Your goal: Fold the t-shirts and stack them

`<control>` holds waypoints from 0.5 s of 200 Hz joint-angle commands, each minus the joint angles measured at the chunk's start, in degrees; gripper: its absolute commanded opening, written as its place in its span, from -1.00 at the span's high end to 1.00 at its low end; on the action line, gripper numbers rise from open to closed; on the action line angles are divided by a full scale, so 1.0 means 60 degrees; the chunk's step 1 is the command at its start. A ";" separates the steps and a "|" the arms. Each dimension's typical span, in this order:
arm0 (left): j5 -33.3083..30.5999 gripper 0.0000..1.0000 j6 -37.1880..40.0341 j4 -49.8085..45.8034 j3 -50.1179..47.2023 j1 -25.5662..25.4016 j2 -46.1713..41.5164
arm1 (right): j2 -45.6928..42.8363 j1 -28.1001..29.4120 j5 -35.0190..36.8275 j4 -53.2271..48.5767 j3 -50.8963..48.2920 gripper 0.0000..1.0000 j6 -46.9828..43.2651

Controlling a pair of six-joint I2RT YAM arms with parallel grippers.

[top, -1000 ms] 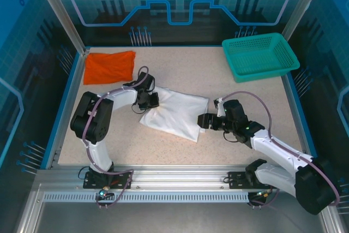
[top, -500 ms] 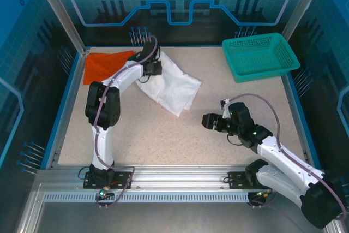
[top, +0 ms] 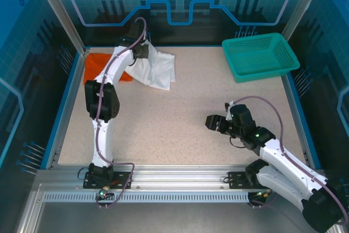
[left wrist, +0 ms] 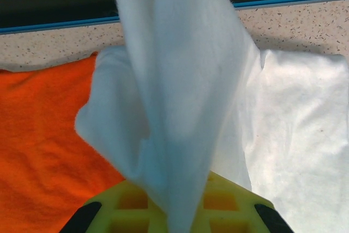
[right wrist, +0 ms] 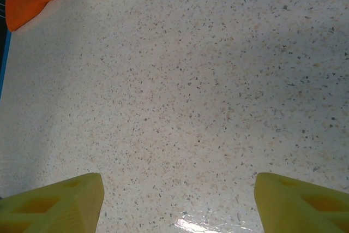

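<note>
Hold by a folded edge (likely light, floppy, slippy) the big soft white cloth shirt (top: 159,70), pinched in the left claw (top: 140,53) at the far left corner of the table (top: 191,107), partly over the orange-red cloth shirt (top: 94,65), with the right claw (top: 210,122) spread wide.

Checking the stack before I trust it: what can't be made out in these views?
Top view: the left arm and white t-shirt cover much of the orange t-shirt; its fold is hidden.
Left wrist view: draped white cloth hides where the left gripper pinches.
</note>
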 commanded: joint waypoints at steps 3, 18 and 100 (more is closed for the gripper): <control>-0.0287 1.00 0.0374 -0.0915 0.0904 0.0334 0.0055 | 0.0192 0.0088 0.0100 -0.0135 0.0005 -0.48 0.0143; -0.0026 1.00 0.0263 -0.1337 0.1341 0.0558 0.0033 | 0.0312 0.0091 0.0047 -0.0103 0.0049 -0.48 0.0137; 0.0045 1.00 0.1108 -0.1921 0.2165 0.1363 -0.0058 | 0.0698 0.0108 -0.0126 -0.0390 0.0450 -0.47 0.0002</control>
